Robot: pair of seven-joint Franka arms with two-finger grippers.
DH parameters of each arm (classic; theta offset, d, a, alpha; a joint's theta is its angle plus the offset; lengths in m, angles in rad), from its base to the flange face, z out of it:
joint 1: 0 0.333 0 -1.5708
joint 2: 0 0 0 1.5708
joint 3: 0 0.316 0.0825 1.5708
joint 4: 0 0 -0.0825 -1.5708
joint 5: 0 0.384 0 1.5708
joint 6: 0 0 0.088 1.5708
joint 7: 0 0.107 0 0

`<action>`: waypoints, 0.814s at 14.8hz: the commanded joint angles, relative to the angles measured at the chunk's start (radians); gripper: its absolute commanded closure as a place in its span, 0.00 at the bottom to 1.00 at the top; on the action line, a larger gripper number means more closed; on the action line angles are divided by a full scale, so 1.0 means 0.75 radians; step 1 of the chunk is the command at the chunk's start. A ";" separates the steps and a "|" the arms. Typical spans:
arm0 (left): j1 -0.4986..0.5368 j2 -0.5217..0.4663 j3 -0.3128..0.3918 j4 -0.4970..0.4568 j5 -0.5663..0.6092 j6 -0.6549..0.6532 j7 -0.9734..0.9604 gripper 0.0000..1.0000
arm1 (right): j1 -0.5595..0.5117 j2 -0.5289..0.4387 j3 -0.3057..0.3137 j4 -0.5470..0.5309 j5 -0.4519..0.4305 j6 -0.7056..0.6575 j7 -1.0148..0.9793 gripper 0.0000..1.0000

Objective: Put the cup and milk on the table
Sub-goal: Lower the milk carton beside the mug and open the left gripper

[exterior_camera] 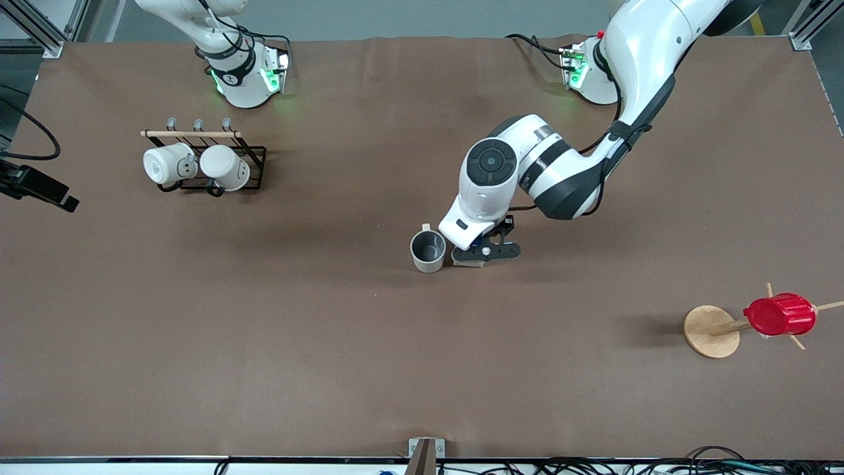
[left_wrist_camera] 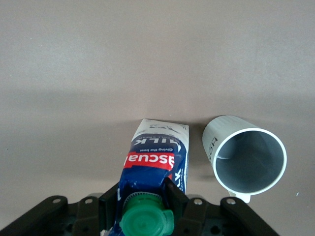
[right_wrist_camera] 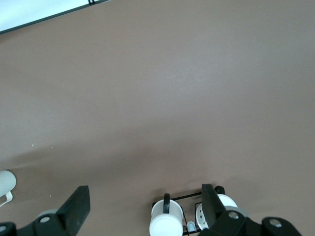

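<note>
The cup [exterior_camera: 428, 251], a cream-white mug with a grey inside, stands upright on the brown table [exterior_camera: 330, 343] near its middle. My left gripper [exterior_camera: 484, 254] is right beside it, toward the left arm's end, shut on the milk. In the front view the carton is almost hidden under the hand. In the left wrist view the gripper [left_wrist_camera: 145, 201] clamps the milk [left_wrist_camera: 157, 157] just under its green cap [left_wrist_camera: 146, 221]. The carton's base is down at the tabletop, a small gap from the cup [left_wrist_camera: 246, 160]. My right gripper [right_wrist_camera: 143, 209] is open, empty, high over the table.
A black wire rack [exterior_camera: 254, 155] with two white mugs [exterior_camera: 224, 166] stands near the right arm's base; it also shows in the right wrist view [right_wrist_camera: 165, 221]. A wooden mug tree [exterior_camera: 711, 331] with a red ribbed cup [exterior_camera: 779, 315] stands toward the left arm's end, nearer the front camera.
</note>
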 commanded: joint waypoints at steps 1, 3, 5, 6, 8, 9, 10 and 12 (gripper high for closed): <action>-0.007 0.038 -0.016 0.037 0.086 -0.028 -0.033 1.00 | -0.005 -0.036 0.029 -0.024 0.018 -0.033 -0.022 0.00; -0.007 0.044 -0.016 0.037 0.096 -0.028 -0.045 0.97 | -0.005 -0.034 0.029 -0.021 0.012 -0.036 -0.030 0.00; -0.007 0.044 -0.016 0.037 0.098 -0.026 -0.047 0.80 | -0.003 -0.036 0.029 -0.021 -0.024 -0.038 -0.067 0.00; -0.007 0.044 -0.016 0.037 0.098 -0.026 -0.049 0.68 | -0.001 -0.034 0.029 -0.021 -0.043 -0.038 -0.069 0.00; -0.007 0.038 -0.018 0.037 0.100 -0.024 -0.051 0.25 | -0.001 -0.032 0.029 -0.021 -0.045 -0.034 -0.071 0.00; -0.007 0.032 -0.016 0.037 0.100 -0.022 -0.049 0.05 | -0.001 -0.032 0.029 -0.021 -0.045 -0.036 -0.073 0.00; -0.004 0.024 -0.018 0.039 0.100 -0.022 -0.051 0.00 | -0.003 -0.036 0.027 -0.021 -0.047 -0.040 -0.090 0.00; -0.004 -0.013 -0.016 0.041 0.082 -0.022 -0.055 0.00 | -0.005 -0.036 0.019 -0.021 -0.049 -0.038 -0.132 0.00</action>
